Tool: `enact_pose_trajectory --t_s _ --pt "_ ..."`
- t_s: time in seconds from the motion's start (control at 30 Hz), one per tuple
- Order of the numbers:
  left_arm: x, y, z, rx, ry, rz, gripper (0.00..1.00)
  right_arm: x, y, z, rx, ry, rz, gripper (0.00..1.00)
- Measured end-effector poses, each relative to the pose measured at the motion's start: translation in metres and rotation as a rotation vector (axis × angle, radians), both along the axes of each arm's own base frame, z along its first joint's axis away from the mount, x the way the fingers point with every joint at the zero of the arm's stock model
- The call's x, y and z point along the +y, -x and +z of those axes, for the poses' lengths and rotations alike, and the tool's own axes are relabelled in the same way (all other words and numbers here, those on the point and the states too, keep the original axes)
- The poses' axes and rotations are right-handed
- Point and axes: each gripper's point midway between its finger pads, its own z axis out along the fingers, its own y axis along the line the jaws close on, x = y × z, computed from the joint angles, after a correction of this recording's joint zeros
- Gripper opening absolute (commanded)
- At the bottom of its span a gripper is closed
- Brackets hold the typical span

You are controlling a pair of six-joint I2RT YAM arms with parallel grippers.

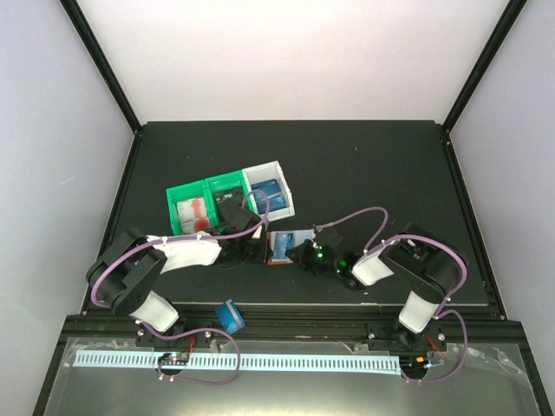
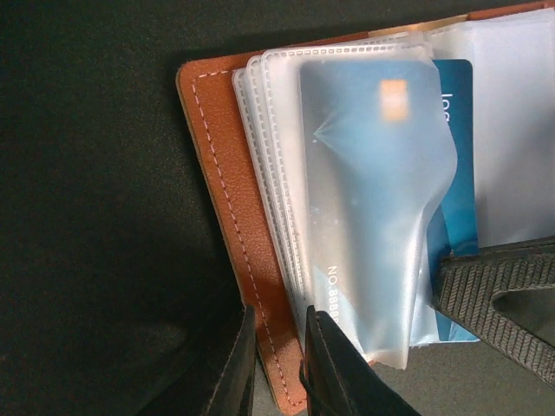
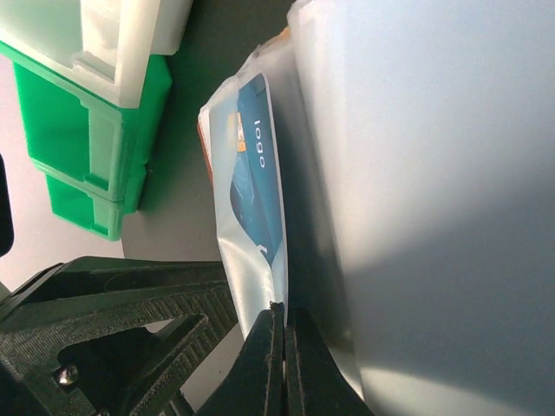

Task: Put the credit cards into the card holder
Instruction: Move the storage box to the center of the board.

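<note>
card holder [image 2: 225, 173]: between left gripper [image 2: 279, 342] and right gripper [image 3: 282, 325]
card [image 2: 460, 156]: in its pocket, at right gripper's tips
bins [image 1: 208, 185]: beyond both grippers

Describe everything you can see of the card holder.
The card holder lies open on the dark table, near the bins. Its cover looks like reddish-brown leather with pale edge stitching; inside, a fanned stack of frosted clear pockets. A blue card sits partly in the top pocket. The left hand pinches the cover's edge; the right hand is shut at a pocket's edge.
</note>
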Motion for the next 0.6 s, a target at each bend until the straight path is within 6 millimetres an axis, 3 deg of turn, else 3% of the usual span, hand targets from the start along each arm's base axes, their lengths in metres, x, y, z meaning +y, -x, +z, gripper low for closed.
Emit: enact_pose_trajectory --t_s 0.6 --pt "-0.001 0.0 0.0008 -0.004 -0.005 -0.004 0.23 -0.0022 0.0021 -0.0002 -0.015 0.085 0.117 0.01"
